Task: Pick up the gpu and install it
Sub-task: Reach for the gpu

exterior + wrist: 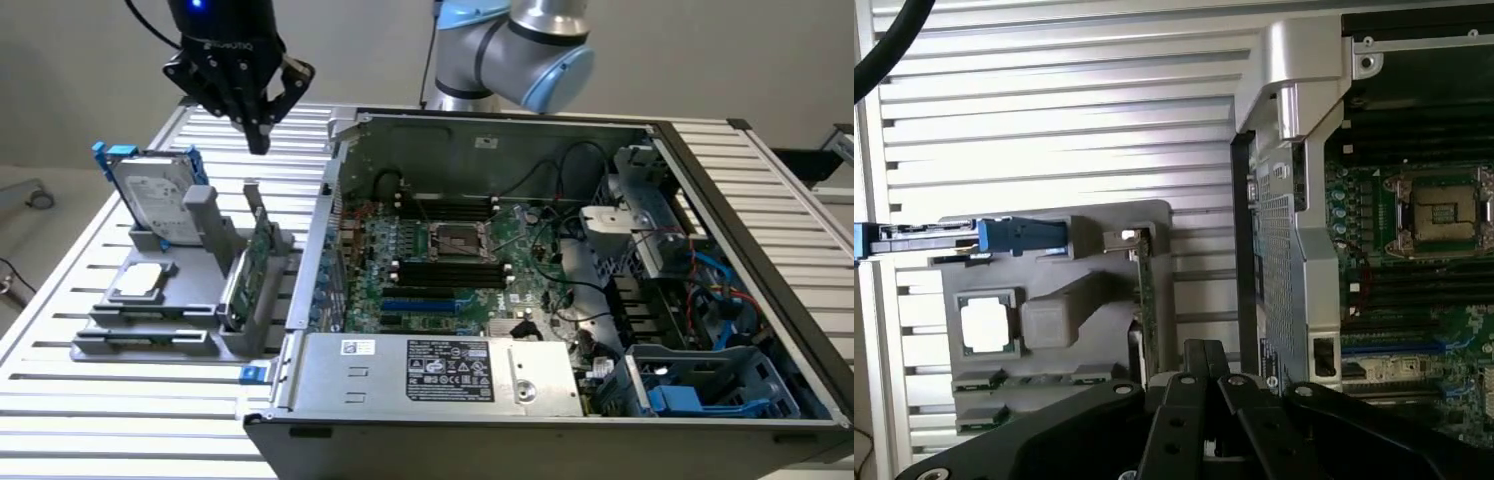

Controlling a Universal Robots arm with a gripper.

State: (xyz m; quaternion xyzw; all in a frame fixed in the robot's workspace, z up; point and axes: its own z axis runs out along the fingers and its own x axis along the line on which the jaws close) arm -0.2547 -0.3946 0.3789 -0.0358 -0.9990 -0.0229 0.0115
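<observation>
Task at its outset: the gripper (258,140), fingers closed on nothing, hangs above the grey holder (147,340), in which the gpu (251,265) stands on edge just beside the open computer case (467,140), neither grasped nor installed.

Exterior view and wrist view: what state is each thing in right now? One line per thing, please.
pincer: shut, holding nothing, hanging above the gray holder.
gpu: standing on edge in the holder, not gripped.
hard drive: upright in the holder, in its blue frame.
chip: lying flat on the holder.
computer case: side open, motherboard exposed.
</observation>
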